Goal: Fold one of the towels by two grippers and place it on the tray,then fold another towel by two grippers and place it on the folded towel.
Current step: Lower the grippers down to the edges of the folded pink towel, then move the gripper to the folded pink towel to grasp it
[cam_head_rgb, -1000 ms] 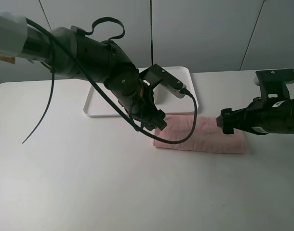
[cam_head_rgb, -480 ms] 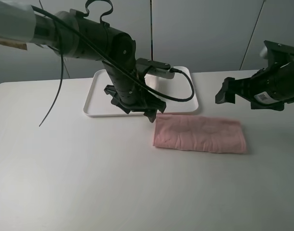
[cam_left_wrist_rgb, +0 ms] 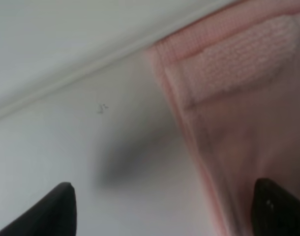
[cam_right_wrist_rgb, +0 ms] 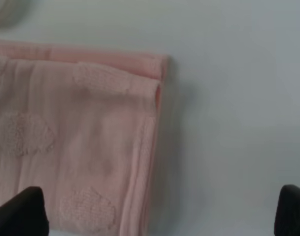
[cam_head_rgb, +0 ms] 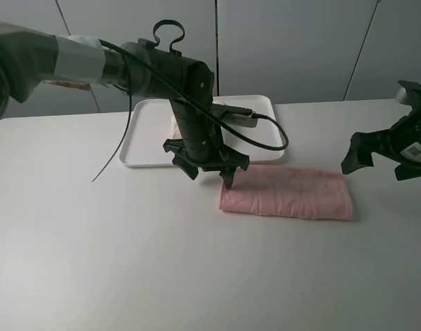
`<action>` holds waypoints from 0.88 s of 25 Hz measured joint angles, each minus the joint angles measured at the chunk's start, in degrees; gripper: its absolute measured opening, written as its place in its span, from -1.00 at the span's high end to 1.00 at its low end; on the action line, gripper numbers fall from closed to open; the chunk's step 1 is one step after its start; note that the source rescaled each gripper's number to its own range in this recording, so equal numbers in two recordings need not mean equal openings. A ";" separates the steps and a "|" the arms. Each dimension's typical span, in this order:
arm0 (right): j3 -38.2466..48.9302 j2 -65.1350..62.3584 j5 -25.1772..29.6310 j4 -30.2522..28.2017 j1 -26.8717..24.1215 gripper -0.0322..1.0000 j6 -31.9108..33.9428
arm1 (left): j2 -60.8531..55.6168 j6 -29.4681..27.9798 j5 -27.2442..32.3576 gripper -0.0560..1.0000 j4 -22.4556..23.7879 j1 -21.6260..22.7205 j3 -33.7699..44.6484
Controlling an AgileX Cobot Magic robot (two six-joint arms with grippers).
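The left pincer (cam_head_rgb: 209,175), spread wide, straddles the end edge of the pink towel (cam_head_rgb: 286,193), with the white tray (cam_head_rgb: 141,164) just behind it. Closing here may pinch only the top layer and peel the fold open. The right pincer (cam_head_rgb: 373,165), also spread, hovers off the towel's other end and could miss it.

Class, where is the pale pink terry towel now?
In the high view, the pale pink terry towel lies folded on the white table, right of centre, just in front of the flat white plastic tray.

High overview, wrist close-ups, shared pink towel (cam_head_rgb: 286,193)
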 joint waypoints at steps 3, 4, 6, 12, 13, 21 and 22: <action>-0.24 1.11 0.12 0.00 0.00 -1.00 0.00 | 1.44 -1.86 0.60 -0.85 -0.02 0.00 -1.07; -0.34 1.64 0.45 0.00 0.00 -1.00 0.00 | 1.91 -2.24 0.88 -0.85 0.10 0.00 -1.32; -0.68 2.68 0.64 0.00 0.52 -1.00 -0.27 | 2.49 -3.04 1.03 -0.85 0.10 0.00 -1.45; -3.76 4.93 3.03 -0.50 3.77 -0.93 -0.09 | 2.76 -4.53 1.42 -0.85 0.45 0.00 -1.92; -4.55 5.44 3.62 -0.85 3.86 -0.92 0.53 | 2.76 -4.55 1.52 -0.85 0.45 0.00 -1.92; -8.78 11.15 7.23 -4.58 4.12 -0.90 6.96 | 2.76 -4.79 1.74 -0.85 0.57 0.00 -1.92; -8.78 11.85 7.49 -5.03 4.12 -0.89 7.41 | 2.76 -4.79 1.74 -0.85 0.57 0.00 -1.92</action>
